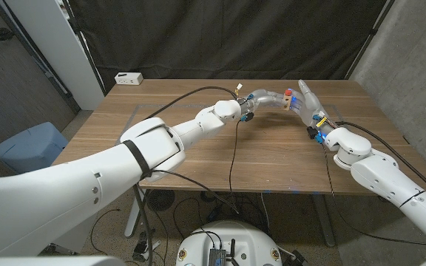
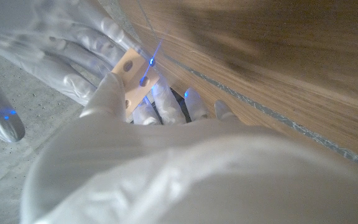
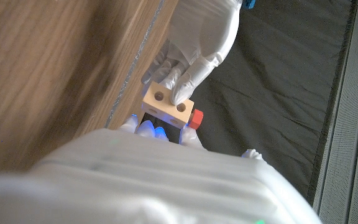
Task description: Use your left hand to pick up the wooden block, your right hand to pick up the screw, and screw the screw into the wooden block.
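I am viewing a wooden table standing before a black curtain; a white box is sitting at its far corner.

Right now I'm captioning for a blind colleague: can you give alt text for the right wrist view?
A gloved robot hand holds a pale wooden block with two round holes, above the wooden table. A red-headed screw sits beside the block, at the fingertips of the near hand.
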